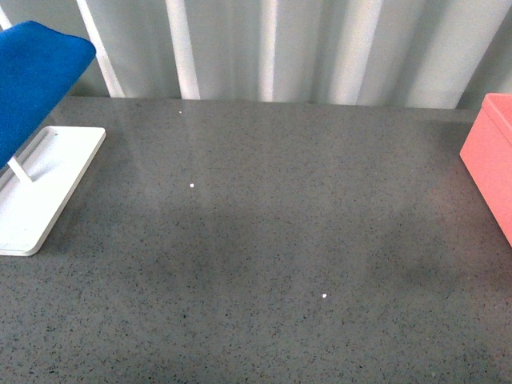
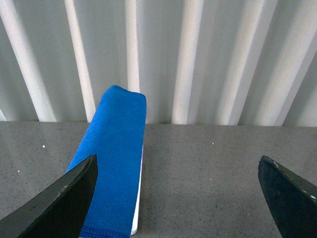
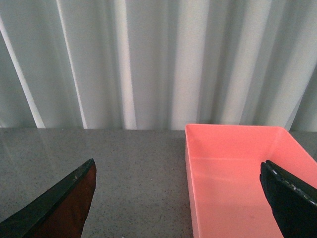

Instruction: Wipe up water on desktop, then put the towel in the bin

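Towel (image 1: 36, 76) draping above white tray (image 1: 50, 188) at far left of desktop (image 1: 280, 240).
Hovering with left gripper (image 2: 177, 166) and right gripper (image 3: 178, 167) both spread wide, gripping nothing; bin (image 1: 492, 164) sitting at far right.

The big dark grey counter (image 1: 264, 256) has tiny speckles and shines a little; a flat white tray (image 1: 50, 184) sits on it at the left; a pink bin (image 1: 492, 160) sits on it at the far right; a few little white dots (image 1: 324, 296) lie on the bare middle.
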Robot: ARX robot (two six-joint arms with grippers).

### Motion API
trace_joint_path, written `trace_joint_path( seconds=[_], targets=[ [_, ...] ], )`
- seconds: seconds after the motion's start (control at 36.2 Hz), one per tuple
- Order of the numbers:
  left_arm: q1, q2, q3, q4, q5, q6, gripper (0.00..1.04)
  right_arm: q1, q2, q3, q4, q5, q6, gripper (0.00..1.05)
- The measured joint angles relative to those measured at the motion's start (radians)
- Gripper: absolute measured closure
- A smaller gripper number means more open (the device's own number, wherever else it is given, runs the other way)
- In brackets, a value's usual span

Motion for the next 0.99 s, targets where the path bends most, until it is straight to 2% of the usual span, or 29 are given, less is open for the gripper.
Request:
trace_joint_path(
  seconds=[0.99],
  targets=[
    [0.0,0.0,0.0,0.0,0.0,0.0,0.07,0.0,0.0,0.0,0.0,0.0,0.0,0.07]
  ],
)
